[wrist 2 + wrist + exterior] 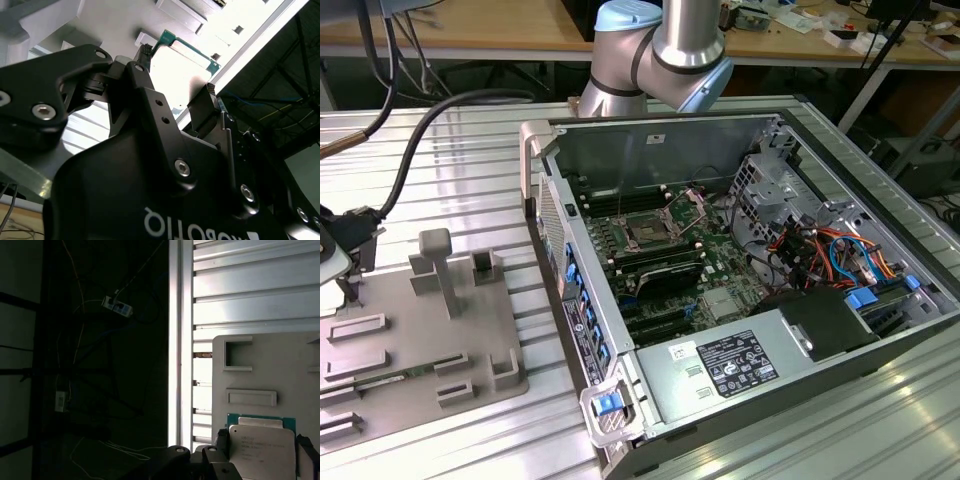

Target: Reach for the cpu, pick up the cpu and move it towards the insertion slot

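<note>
The gripper (177, 70) is clenched on the cpu (261, 452): in both wrist views its 2 black fingers (142, 80) press against 2 opposite edges of the chip, with no gap on either side. The cpu's silvery top faces the first wrist view's camera, and a thin green rim shows along 1 edge. The chip sits over the grey tray (265, 365), just beside 2 of the tray's raised rectangular blocks. I cannot tell whether it rests on the tray or hangs just off it. The tray lies on a ribbed metal table (250, 290).

In the exterior view the tray is on the exterior view's left and an open computer case (740, 130) on the right. The insertion slot (645, 232) lies inside the case on the green board, its bracket hinged up, well apart from the tray. The arm (670, 50) rises behind the case.
</note>
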`<state>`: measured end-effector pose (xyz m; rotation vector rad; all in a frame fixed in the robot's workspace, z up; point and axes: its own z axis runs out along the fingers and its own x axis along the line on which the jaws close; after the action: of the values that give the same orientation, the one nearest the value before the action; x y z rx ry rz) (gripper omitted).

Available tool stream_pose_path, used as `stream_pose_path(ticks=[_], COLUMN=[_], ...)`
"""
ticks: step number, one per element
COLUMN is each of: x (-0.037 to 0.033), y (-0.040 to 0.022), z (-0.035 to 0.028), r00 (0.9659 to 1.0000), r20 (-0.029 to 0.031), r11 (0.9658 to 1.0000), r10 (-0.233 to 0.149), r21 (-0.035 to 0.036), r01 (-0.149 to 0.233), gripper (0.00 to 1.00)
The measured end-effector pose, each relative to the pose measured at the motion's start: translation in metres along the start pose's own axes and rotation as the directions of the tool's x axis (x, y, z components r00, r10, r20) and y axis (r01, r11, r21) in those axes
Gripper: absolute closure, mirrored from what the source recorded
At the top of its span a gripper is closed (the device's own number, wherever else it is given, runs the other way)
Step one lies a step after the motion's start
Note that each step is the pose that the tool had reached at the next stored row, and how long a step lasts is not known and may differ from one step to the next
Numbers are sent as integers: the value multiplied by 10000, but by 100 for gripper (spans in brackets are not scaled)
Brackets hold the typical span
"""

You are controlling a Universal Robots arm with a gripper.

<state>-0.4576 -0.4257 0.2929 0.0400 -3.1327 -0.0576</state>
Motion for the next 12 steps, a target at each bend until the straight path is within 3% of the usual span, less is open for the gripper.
stream_pose_path(ticks=[5, 12], x=[0, 1], y=[0, 2], z=[-5, -70], r00=[10000, 10000], r20=[-1, 1], r11=[10000, 10000], r10=[0, 0], r21=[0, 0], r01=[0, 0], gripper=[45, 45])
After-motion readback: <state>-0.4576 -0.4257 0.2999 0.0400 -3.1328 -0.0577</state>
